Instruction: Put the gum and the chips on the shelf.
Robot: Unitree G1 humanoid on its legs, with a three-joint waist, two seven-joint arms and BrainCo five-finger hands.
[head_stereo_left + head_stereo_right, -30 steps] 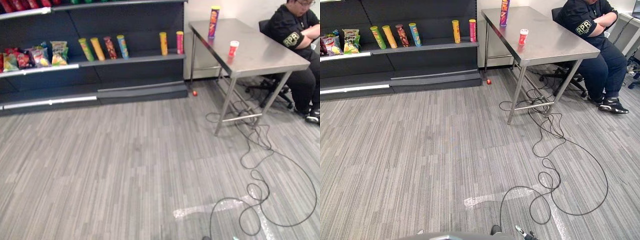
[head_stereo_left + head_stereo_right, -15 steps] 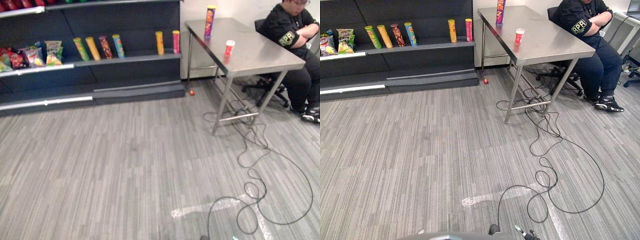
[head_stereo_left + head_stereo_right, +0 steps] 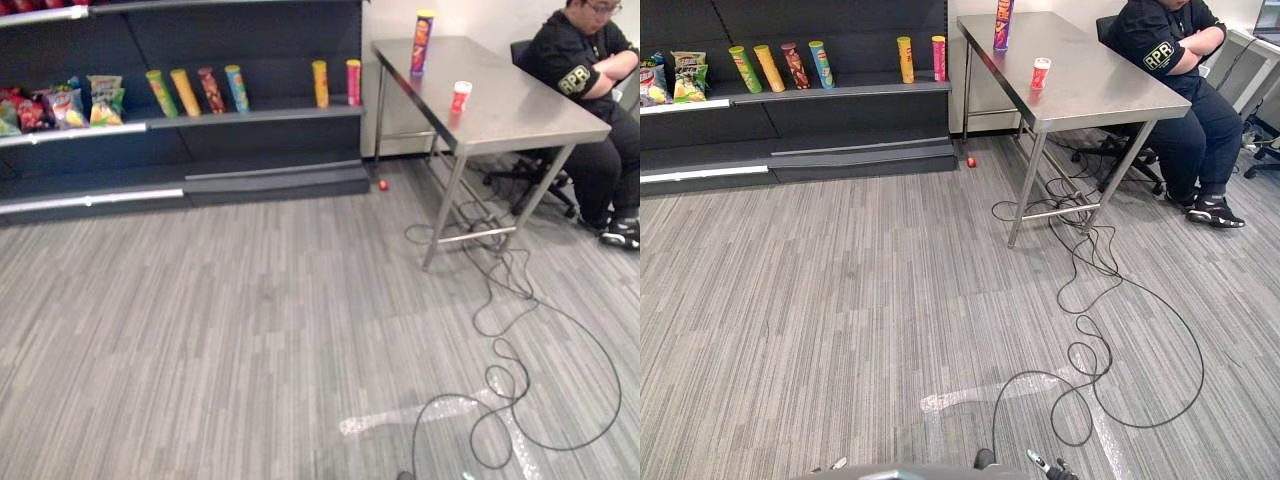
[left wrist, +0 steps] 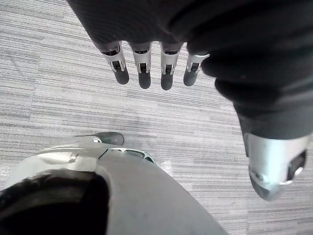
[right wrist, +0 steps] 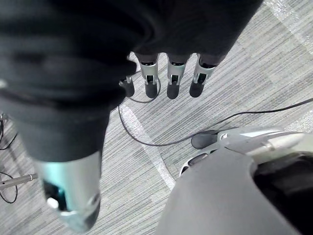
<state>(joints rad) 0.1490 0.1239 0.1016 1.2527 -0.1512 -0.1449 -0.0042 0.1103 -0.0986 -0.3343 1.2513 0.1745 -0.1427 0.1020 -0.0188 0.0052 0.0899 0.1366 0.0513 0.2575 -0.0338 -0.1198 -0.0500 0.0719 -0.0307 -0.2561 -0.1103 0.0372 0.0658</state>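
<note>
Gum and chips waited on the surface as the robot stood well back, both robot hands empty.

The left robot hand (image 4: 143,68) and right robot hand (image 5: 171,81) hung over the grey floor with fingers straight and relaxed, holding nothing. Well ahead, the gum tub (image 3: 460,97) and the tall chips can (image 3: 423,42) stood upright and apart on the steel surface (image 3: 525,115), beside a seated person (image 3: 580,70). The shelf (image 3: 270,116), already carrying other cans (image 3: 200,92), stood to the surface's left. Over the last second only the head's view had shifted slightly; nothing in the room moved, suggesting the approach was barely under way and neither pick-up had begun.
</note>
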